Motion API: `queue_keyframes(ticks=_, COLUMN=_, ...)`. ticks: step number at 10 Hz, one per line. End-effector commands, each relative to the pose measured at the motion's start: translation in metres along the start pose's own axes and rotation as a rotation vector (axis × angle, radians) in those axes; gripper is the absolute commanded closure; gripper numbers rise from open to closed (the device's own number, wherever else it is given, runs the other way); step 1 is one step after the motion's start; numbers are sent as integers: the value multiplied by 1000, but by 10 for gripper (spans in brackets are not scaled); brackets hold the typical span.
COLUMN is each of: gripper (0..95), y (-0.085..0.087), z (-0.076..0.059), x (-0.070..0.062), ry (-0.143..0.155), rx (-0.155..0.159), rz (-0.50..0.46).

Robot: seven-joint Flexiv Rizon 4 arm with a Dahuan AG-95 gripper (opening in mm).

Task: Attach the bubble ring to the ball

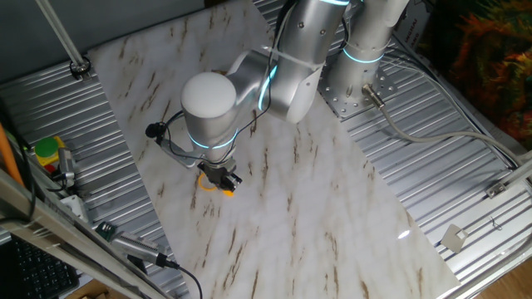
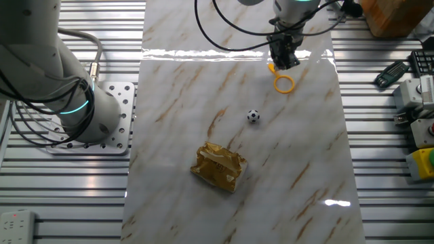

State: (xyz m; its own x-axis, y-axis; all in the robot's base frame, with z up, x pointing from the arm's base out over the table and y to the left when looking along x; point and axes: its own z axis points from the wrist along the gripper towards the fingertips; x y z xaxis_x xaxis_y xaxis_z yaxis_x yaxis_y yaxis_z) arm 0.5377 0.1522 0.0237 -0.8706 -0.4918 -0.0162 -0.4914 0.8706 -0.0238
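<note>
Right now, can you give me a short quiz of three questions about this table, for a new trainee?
1. True or false: the ring already sits around the ball.
2. Which thing lies nearest to the gripper? A) the ball B) the ring C) the foil packet
3. Fill in: the marble board rests on a table of ribbed ____.

Key:
1. False. The ring and ball lie apart on the board.
2. B. The gripper is right at the ring's handle end; whether it grips the handle is unclear.
3. Metal.
</note>
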Motion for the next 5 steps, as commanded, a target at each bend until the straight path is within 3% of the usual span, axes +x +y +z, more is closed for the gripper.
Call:
queue_keyframes(ticks=1, gripper=950, y=0, z=0, x=0, ry=-1, rx=2, rz=-335)
queue_keyframes(ticks=3, gripper=950, y=0, z=0, x=0, ry=-3, rx=8, rz=-498)
queue_keyframes(ticks=4, gripper=760, y=0, z=0, x=0, ry=-2, rx=12, rz=-592)
queue_keyframes(ticks=5, gripper=760, y=0, z=0, x=0, ry=0, rx=17, rz=-641)
